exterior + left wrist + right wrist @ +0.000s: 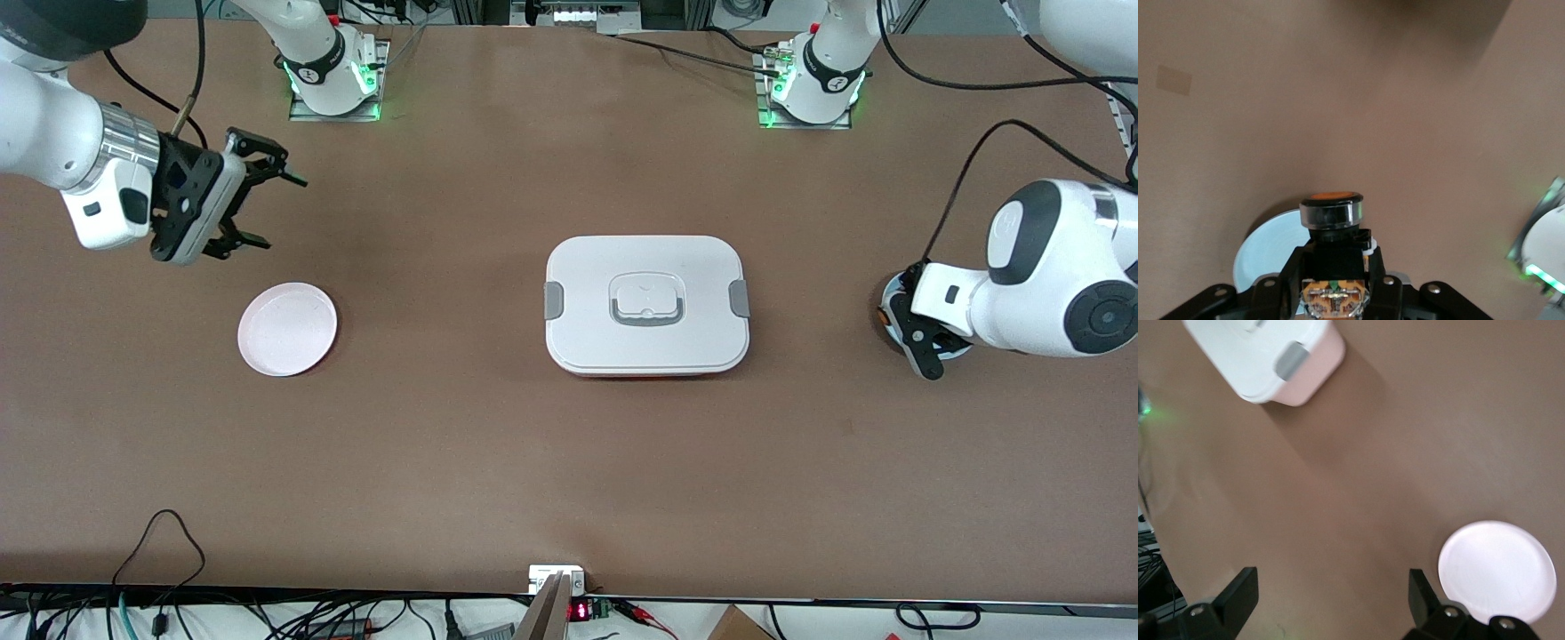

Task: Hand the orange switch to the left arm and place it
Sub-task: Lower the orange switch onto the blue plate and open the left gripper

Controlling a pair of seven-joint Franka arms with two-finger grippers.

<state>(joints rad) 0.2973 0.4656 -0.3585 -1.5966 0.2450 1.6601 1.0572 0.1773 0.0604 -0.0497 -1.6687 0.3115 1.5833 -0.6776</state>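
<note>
The left gripper [916, 342] is clamping the orange switch [1333, 230] between its fingers [1293, 273], the translucent orange body sitting between them and the black barrel with its round orange-tipped cap sticking out past the fingertips. In the front view only a sliver of orange is showing at the gripper's edge. Directly beneath this gripper a pale blue plate [1268, 250] is lying on the table [498, 444], and the gripper with the switch is sitting well above it; the switch is not touching the plate. The left arm [1058, 276] is reaching in from the table's edge at its own end, wrist bent down over the plate. Out from this gripper, toward the middle of the table, the white box [647, 305] is resting with its lid on, grey clips at both short ends and a grey handle recessed in the top; it is lying between the two grippers, well apart from each. The right gripper [253, 206] is hanging in the air with its fingers [1238, 597] spread wide and nothing between them, over bare table at the right arm's end. Just below it in its wrist view, near one fingertip, a pink plate [287, 329] is lying bare on the table, nearer to the front camera than the spot under the gripper. The box is showing at an angle in that same view, well off from the gripper. The right arm [53, 133] is moving.
</note>
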